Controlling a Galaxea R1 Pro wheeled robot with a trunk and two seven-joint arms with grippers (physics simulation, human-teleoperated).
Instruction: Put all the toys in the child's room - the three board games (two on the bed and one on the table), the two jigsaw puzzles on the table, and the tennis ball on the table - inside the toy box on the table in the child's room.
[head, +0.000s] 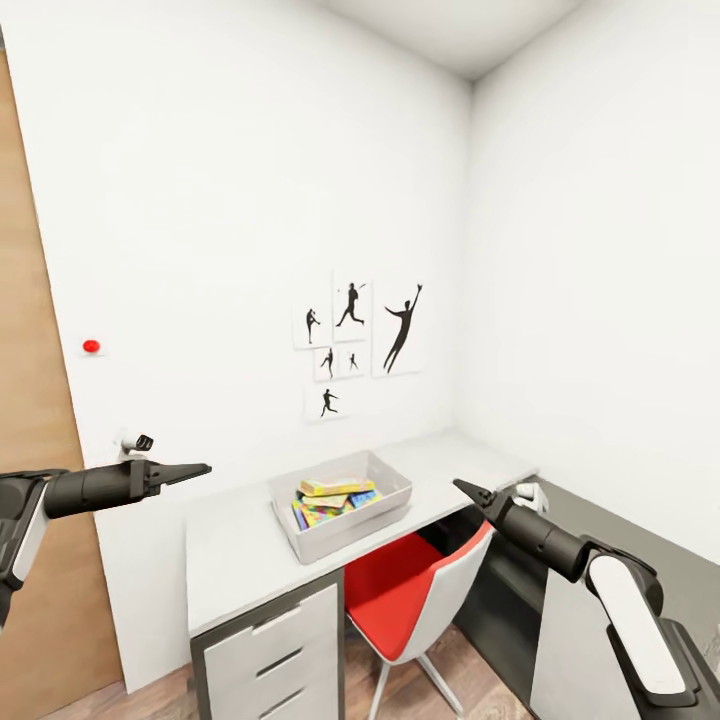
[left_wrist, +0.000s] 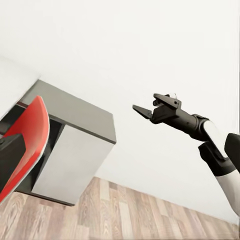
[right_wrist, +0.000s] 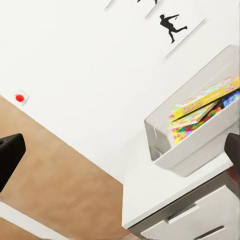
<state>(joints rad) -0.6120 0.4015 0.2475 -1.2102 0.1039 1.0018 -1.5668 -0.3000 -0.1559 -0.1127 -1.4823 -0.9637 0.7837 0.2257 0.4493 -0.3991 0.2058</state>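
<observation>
The light grey toy box (head: 303, 546) stands on the pale table (head: 232, 570) below the posters. Inside it lie several flat colourful boxes (head: 335, 497), stacked at a slant. One with a yellow lid (right_wrist: 200, 106) rests over a jigsaw puzzle (right_wrist: 186, 134) covered in bright interlocking pieces. My left gripper (head: 203, 467) hovers in the air left of the table, empty. My right gripper (head: 462, 487) hangs above the chair, right of the toy box, also empty. Its fingers (right_wrist: 10, 156) stand far apart in the right wrist view. The tennis ball and the bed are out of view.
A red-and-white chair (head: 410, 590) is tucked under the table beside white drawers (head: 272, 650). The dark grey part of the desk (head: 610, 525) runs along the right wall. A wooden door (head: 30, 470) is at the left. Wood planks cover the floor (left_wrist: 125, 215).
</observation>
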